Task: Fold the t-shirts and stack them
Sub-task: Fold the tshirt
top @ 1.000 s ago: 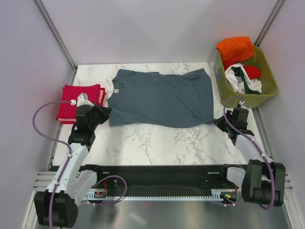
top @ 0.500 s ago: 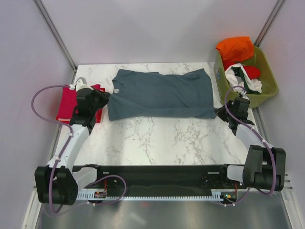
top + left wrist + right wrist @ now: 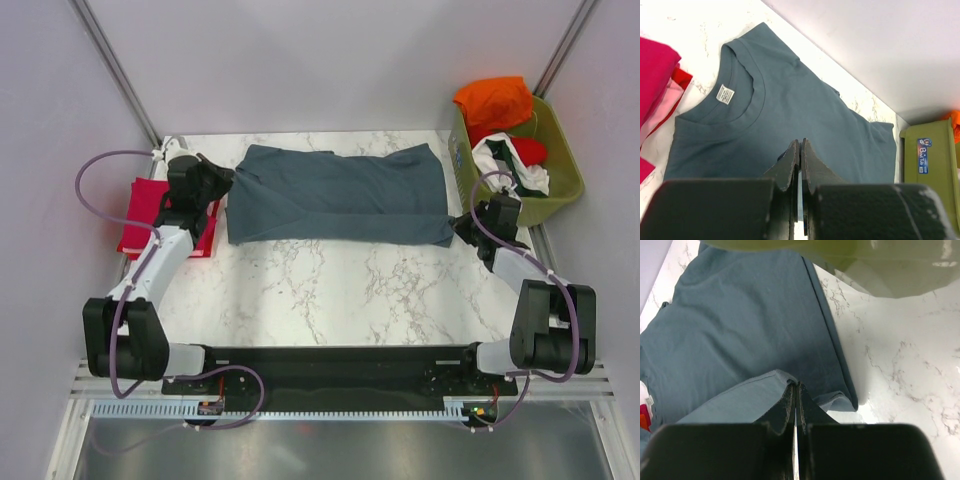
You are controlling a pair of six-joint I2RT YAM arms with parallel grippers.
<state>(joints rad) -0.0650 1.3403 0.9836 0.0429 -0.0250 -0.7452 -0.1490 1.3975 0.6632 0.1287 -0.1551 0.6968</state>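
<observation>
The slate blue-grey t-shirt (image 3: 340, 195) lies spread across the far half of the marble table (image 3: 330, 290), collar toward the left and hem toward the right, with its near edge raised and doubled over the body. The left gripper (image 3: 215, 180) is at the collar end; in the left wrist view its jaws are pressed together on a fold of the cloth, with only a thin sliver of fabric between them. The right gripper (image 3: 462, 230) is at the hem end, its jaws likewise clamped on the lifted hem edge. The crimson t-shirt (image 3: 140, 215), folded to a rectangle, rests on the table at the left edge, just beside the collar end. The olive-green basket (image 3: 568, 170) stands at the far right corner and contains an orange garment (image 3: 493, 100), a white garment (image 3: 510, 168) and a red garment (image 3: 530, 150)
</observation>
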